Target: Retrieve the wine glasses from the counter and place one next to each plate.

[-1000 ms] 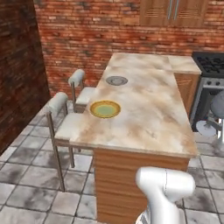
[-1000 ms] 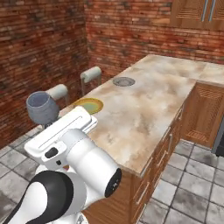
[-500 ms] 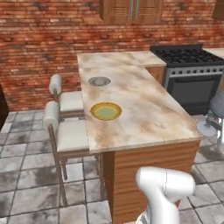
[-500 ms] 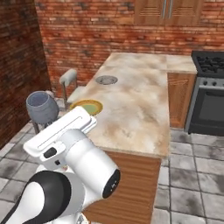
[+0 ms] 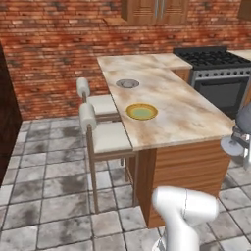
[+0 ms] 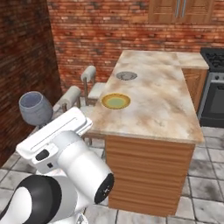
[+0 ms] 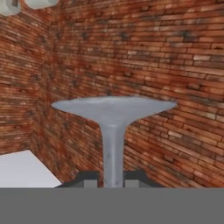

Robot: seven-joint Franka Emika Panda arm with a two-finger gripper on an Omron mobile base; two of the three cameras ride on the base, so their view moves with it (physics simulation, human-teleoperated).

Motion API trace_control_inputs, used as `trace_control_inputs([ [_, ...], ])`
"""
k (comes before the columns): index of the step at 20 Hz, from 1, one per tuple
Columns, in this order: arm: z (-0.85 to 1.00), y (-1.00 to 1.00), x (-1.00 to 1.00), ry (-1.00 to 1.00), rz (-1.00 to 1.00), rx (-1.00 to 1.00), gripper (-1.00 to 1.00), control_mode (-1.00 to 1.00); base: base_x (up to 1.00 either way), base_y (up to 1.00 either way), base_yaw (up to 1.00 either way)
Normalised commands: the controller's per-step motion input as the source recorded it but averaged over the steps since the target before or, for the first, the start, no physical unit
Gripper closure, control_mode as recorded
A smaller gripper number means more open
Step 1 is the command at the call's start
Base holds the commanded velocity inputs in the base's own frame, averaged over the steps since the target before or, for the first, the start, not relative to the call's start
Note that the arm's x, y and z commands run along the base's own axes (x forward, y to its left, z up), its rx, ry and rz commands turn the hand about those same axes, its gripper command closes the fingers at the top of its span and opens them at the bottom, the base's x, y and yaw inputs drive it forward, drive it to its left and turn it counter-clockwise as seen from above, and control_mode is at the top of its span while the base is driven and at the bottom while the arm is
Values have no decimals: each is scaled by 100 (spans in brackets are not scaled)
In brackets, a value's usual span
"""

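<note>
My gripper is shut on the thin stem of a clear grey wine glass, whose round foot spreads wide in front of the hand camera. The same wine glass shows its rounded bowl above my arm at the left, and the wine glass also sits at the right edge of the left base view. On the marbled top with stools lie the yellow-olive plate and, farther back, the grey plate. No glass stands beside either plate.
Two stools stand along the left side of the marbled top. A black stove stands to the right, against the brick wall. Wood cabinets hang above. Grey tiled floor lies open at the left.
The whole picture has shifted, so the base has moved; the marbled top now shows more from its near end. The glass has stayed in the shut gripper.
</note>
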Motion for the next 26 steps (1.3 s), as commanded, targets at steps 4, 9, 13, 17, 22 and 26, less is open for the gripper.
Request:
trace_control_inputs([
  [4,0,0,0,0,0,0,100,100,69,0,0],
  [9,0,0,0,0,0,0,100,100,77,42,-7],
  [13,0,0,0,0,0,0,100,100,19,81,-37],
  [17,0,0,0,0,0,0,100,100,3,56,-37],
  [22,0,0,0,0,0,0,100,100,0,75,-56],
  [26,0,0,0,0,0,0,100,100,0,100,-60],
])
